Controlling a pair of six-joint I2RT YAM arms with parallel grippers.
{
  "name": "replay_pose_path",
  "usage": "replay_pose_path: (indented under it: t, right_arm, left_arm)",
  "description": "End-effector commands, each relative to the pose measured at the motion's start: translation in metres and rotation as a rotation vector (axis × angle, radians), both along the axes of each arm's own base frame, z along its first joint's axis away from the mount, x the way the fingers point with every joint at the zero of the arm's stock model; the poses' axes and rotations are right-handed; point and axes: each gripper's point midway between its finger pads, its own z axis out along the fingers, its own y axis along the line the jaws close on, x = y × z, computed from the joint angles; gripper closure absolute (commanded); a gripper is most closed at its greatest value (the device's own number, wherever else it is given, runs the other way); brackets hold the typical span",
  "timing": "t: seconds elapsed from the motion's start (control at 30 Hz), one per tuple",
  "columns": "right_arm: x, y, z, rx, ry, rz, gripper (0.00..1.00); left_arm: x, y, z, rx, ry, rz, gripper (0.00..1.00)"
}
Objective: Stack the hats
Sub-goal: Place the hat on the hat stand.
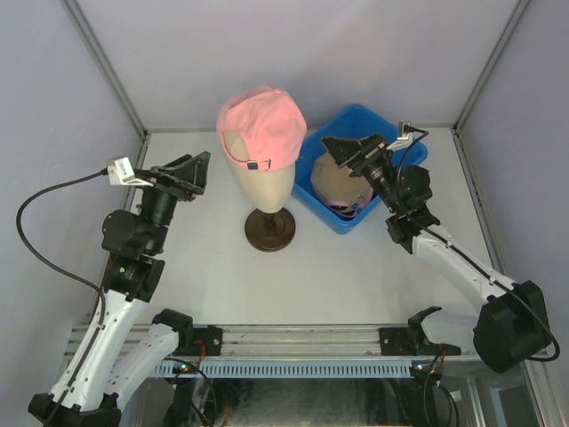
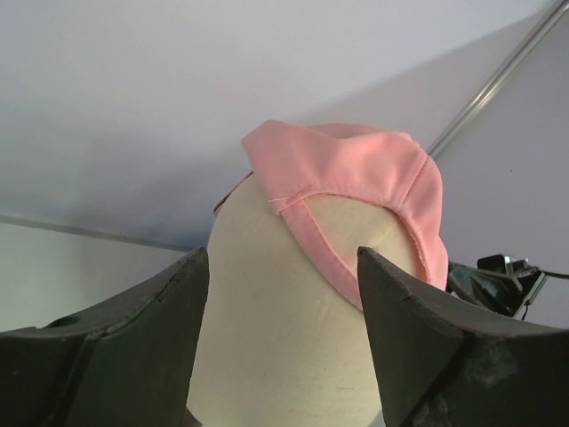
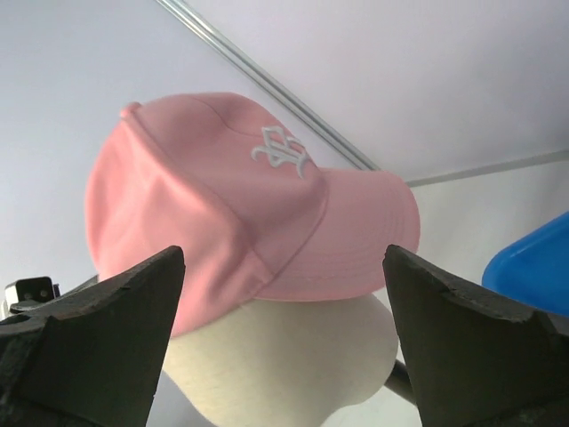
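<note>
Left gripper hovers at nine o'clock of the mannequin head, jaws apart, empty. Pink cap sits on top, still to be stacked. At three o'clock, right gripper gapes empty over the blue bin; tan cap inside is already placed.

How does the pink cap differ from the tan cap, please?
The pink cap sits on the mannequin head; the tan cap lies in the blue bin. The pink cap is in full view, with a white embroidered logo; the tan cap is partly hidden by the right arm, and no logo shows. Both are soft fabric caps.
</note>
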Motion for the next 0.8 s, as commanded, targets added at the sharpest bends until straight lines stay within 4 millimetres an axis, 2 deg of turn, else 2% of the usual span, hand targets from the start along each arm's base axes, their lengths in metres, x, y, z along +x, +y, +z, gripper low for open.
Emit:
replay_pose_path:
  t: [0.0,0.2,0.4,0.63,0.77]
  right_arm:
    - [-0.008,-0.002,0.046,-0.058,-0.083,-0.038,0.07]
    - [-0.018,0.018,0.081,-0.198,-0.209,-0.029,0.07]
    - [-0.014,0.040,0.104,-0.301,-0.277,-0.008,0.06]
    - [0.008,0.065,0.102,-0.412,-0.282,0.020,0.07]
    - [0.019,0.072,0.102,-0.444,-0.288,0.015,0.11]
  left_arm:
    - [-0.011,-0.008,0.040,0.016,-0.100,-0.058,0.28]
    - [-0.003,-0.011,0.033,0.023,-0.079,-0.059,0.28]
    - [-0.002,-0.011,0.031,0.021,-0.074,-0.058,0.28]
    - [-0.001,-0.010,0.024,0.022,-0.061,-0.053,0.29]
    - [0.000,-0.009,0.014,0.024,-0.046,-0.046,0.29]
